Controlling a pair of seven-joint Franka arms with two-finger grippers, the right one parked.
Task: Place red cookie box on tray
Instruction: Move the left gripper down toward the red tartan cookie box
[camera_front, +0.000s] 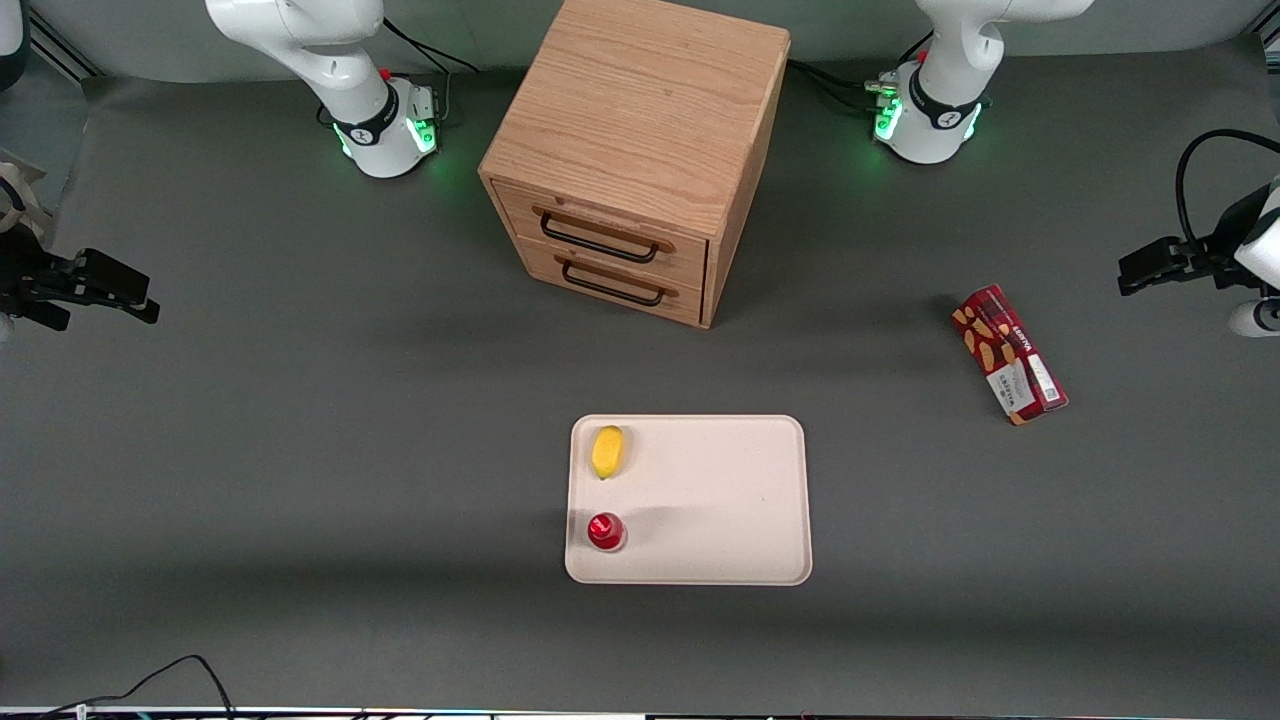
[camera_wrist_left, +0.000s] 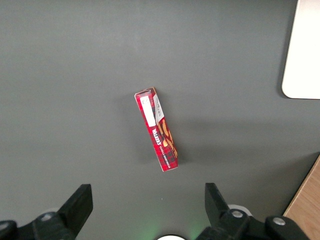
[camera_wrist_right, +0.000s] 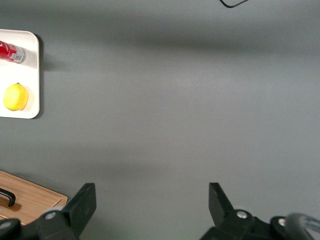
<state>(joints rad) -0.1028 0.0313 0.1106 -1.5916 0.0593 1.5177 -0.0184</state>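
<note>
Holding a lemon (camera_front: 607, 452) and red can (camera_front: 605, 531), the tray (camera_front: 720, 500) lacks the red cookie box (camera_front: 1009, 354); claw (camera_wrist_left: 145, 202) wide, above it.

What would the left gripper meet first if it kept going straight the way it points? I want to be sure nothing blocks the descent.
Probably the red cookie box, or bare mat right beside it. The gripper, open, looks down with the box lying flat ahead of its fingers; nothing shows between them. Depth is unclear.

1 red cookie box (camera_front: 1008, 354), 1 tray (camera_front: 720, 500), 1 lemon (camera_front: 607, 452), 1 red can (camera_front: 606, 531), 1 wooden drawer cabinet (camera_front: 640, 150)
</note>
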